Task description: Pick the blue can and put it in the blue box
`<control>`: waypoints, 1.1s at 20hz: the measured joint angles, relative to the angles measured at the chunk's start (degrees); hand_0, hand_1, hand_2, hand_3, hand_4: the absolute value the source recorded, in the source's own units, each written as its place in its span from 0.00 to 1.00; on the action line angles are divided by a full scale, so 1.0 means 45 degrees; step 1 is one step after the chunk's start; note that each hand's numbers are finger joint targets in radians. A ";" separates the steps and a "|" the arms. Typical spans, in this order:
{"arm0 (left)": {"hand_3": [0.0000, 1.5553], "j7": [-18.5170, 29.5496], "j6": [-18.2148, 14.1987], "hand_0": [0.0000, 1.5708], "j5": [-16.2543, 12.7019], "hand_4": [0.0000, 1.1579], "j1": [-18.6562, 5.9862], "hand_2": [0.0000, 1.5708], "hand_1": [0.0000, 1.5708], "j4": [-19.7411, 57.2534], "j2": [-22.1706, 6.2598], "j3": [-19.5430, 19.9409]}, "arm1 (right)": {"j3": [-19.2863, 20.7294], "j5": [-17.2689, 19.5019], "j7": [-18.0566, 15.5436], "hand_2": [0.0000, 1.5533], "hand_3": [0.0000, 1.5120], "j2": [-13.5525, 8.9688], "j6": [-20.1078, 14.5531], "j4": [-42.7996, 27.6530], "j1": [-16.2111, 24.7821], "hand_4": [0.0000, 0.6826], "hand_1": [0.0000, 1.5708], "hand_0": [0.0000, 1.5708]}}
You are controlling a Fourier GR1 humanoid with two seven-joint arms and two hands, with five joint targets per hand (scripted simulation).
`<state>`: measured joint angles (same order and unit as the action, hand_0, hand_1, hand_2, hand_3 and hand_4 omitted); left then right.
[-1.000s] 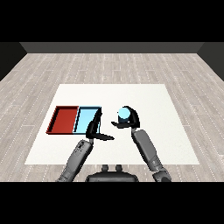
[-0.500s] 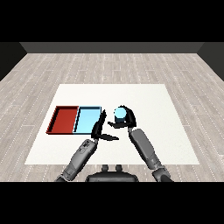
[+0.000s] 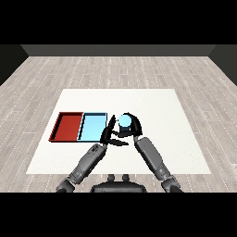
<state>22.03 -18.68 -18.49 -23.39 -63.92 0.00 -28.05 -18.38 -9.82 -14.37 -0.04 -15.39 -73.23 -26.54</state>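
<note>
Blue and round, the small shiny blue can [image 3: 124, 121] stands upright in the curled right robot hand [image 3: 131, 128] near the frame's middle, just right of the light blue tray [image 3: 92, 127], while the left robot hand [image 3: 110, 131] stays flat between them.

The blue can [image 3: 124, 121] looked smooth and shiny; the table [image 3: 162, 111] was plain matt white on a wood-plank floor [image 3: 115, 69].

blue can [image 3: 124, 121] partly behind right robot hand [image 3: 133, 130]
</note>
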 measured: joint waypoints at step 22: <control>0.00 0.0159 -0.1239 0.00 -0.1384 0.00 -0.1580 0.00 0.00 0.1380 -0.0009 -0.1200 | -0.1295 -0.0694 -0.0434 0.94 0.90 -0.0022 -0.0550 0.0043 0.0019 0.77 0.93 0.93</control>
<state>22.75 -24.25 -24.71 -30.50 -57.71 -0.04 -33.45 -24.20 -12.94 -16.32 -0.13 -17.86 -73.04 -26.46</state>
